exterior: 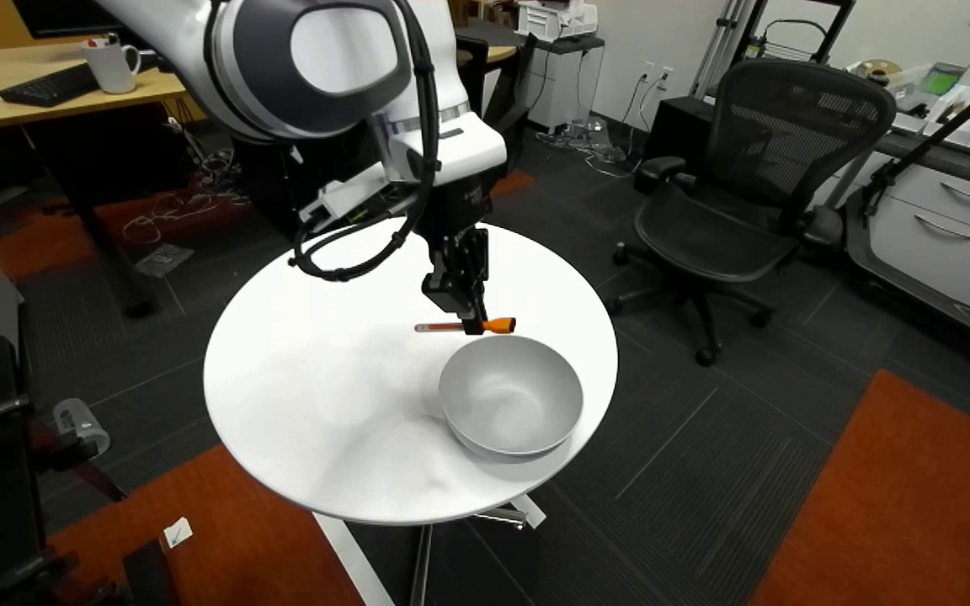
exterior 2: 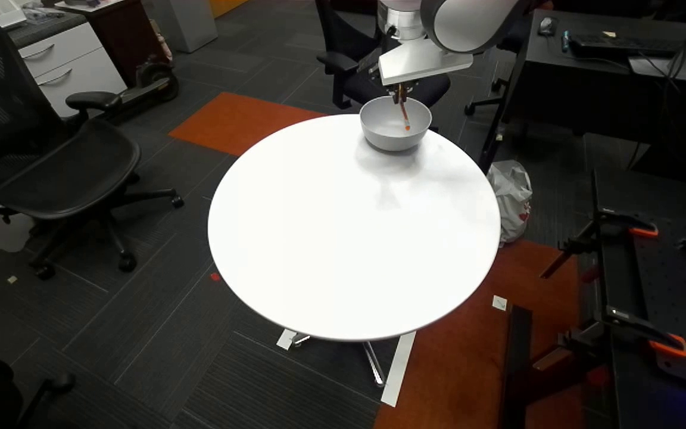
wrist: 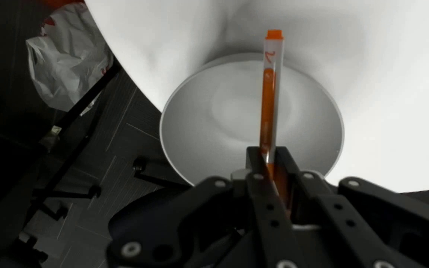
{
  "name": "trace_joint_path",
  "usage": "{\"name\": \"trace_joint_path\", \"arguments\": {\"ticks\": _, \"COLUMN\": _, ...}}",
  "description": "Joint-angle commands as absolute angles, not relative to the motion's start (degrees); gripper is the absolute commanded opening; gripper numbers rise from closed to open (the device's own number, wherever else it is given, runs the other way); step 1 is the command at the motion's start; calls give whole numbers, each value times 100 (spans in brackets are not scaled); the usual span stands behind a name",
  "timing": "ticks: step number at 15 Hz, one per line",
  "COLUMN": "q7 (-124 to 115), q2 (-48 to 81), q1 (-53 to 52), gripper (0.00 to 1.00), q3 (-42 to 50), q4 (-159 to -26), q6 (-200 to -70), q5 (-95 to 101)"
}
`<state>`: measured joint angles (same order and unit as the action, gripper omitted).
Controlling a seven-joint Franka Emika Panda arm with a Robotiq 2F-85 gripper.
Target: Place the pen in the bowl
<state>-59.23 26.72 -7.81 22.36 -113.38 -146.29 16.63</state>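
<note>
The pen [wrist: 269, 100] is a thin clear and orange stick with an orange end. My gripper [wrist: 268, 156] is shut on the pen. In the wrist view the pen points away from the fingers, across the bowl's opening. The grey bowl [wrist: 207, 123] has a pale rim and stands upright near the table's edge. In an exterior view the gripper [exterior: 474, 324] holds the pen [exterior: 499, 325] sideways, above the bowl's [exterior: 512, 402] far rim. In an exterior view the pen [exterior 2: 405, 118] overlaps the bowl [exterior 2: 377, 126], with the gripper [exterior 2: 399, 98] above. The pen's rear part is hidden between the fingers.
The bowl stands on a round white table [exterior: 308, 379], also in an exterior view [exterior 2: 349, 238]. A black office chair [exterior: 716, 227] stands beside it on the floor. A white plastic bag [wrist: 73, 59] lies below the table's edge.
</note>
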Motion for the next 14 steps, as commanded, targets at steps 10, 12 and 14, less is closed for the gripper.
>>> {"name": "trace_joint_path", "arguments": {"ticks": 10, "q7": -5458, "q2": 2833, "q1": -28, "gripper": 3, "q3": 2092, "q4": -11169, "q6": -15581, "q5": 1570}}
{"name": "trace_joint_path", "arguments": {"ticks": 12, "q7": -5274, "q2": 2854, "q1": 27, "gripper": 3, "q3": 2012, "q4": -11155, "q6": -15620, "q5": 1445}}
{"name": "trace_joint_path", "arguments": {"ticks": 14, "q7": -5056, "q2": 2865, "q1": 84, "gripper": 4, "q3": 1917, "q4": -11131, "q6": -15620, "q5": 1306}}
